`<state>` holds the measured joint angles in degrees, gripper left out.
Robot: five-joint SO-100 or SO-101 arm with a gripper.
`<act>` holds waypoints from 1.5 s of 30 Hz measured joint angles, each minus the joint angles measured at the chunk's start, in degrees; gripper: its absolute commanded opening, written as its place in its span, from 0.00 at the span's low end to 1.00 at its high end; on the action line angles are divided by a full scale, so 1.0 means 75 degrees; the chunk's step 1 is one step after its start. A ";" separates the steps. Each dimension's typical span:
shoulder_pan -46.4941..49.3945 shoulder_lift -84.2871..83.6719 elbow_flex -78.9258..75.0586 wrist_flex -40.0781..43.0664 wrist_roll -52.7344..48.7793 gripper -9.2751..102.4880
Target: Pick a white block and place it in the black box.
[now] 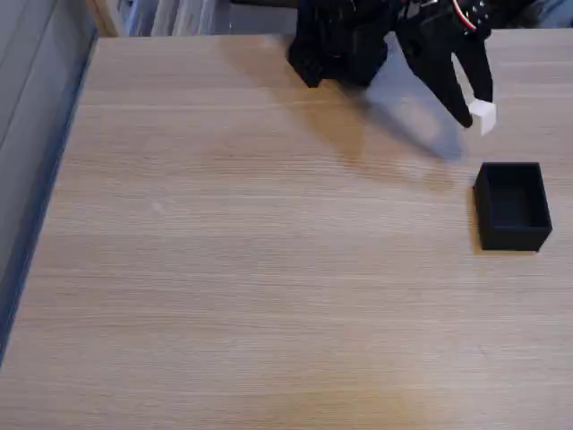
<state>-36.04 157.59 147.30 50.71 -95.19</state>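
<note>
A: Okay, quick one. Where's your gripper point(476, 109) in the fixed view?

B: Top right. You've got the black arm point(349, 40) coming in from the top edge, and the two fingers point down and to the right.

A: And the state of it?

B: Pinching. Your fingertips are pressed onto the white block point(483, 116), which sits right at the tips. You can see one white face and a slightly shaded side.

A: Is the block on the table?

B: Looks lifted. You can see the arm's soft shadow point(421, 125) falling on the wooden table point(251, 269) to the left of and below the block, apart from it. Height I can't tell exactly.

A: Black box?

B: Your black box point(512, 206) is at the right side of the table, below the block in the picture, open top facing up, inside dark. The block is near it but not over it, just above its far wall in the picture and a bit to the left of its middle.

A: Touching?

B: No, block and box are apart. Table edge runs down the left side, with a grey-blue strip point(36, 161) beside it.
</note>
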 measured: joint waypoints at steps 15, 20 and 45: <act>-0.0211 -0.3234 -0.1758 -0.0938 0.0703 0.08; -0.0199 -0.4090 -0.2355 -0.0949 0.0762 0.08; 0.0070 -0.5625 -0.3539 -0.1066 0.0832 0.21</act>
<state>-35.51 115.40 120.76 42.71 -88.95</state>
